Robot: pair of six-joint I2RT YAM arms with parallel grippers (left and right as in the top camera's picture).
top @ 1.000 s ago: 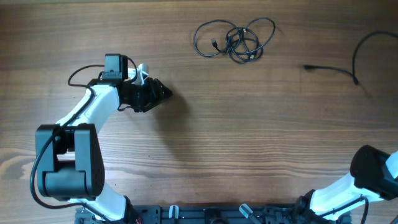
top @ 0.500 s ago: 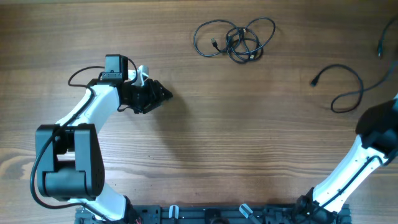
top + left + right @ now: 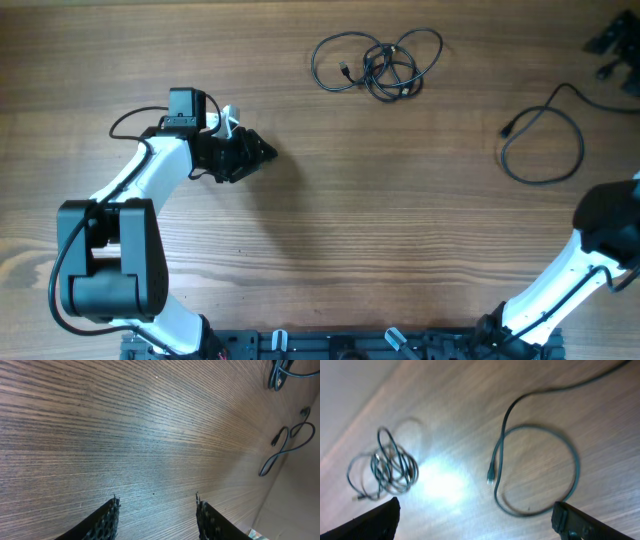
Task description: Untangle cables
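Note:
A knotted bundle of thin black cables [image 3: 378,62] lies at the far middle of the table, and shows in the right wrist view as a tangle of cables [image 3: 385,467]. One separate cable [image 3: 545,140] lies in an open loop at the right, its plug end toward the left [image 3: 491,477]. My right gripper [image 3: 603,55] hangs at the far right corner, above this loose cable, wide open [image 3: 477,525] and holding nothing. My left gripper [image 3: 262,152] hovers over bare wood at the left, open [image 3: 157,515] and empty. The left wrist view catches the bundle [image 3: 280,372] and the loose cable [image 3: 287,445] far off.
The wooden table [image 3: 350,230] spreads between the arms. The left arm's base [image 3: 234,345] stands at the near left, the right arm's base link [image 3: 605,225] at the near right. A black rail [image 3: 340,345] runs along the front edge.
My right gripper opened and let go of the loose cable, which dropped into a loop at the right. The right arm came down over the far right corner. The left arm stayed still.

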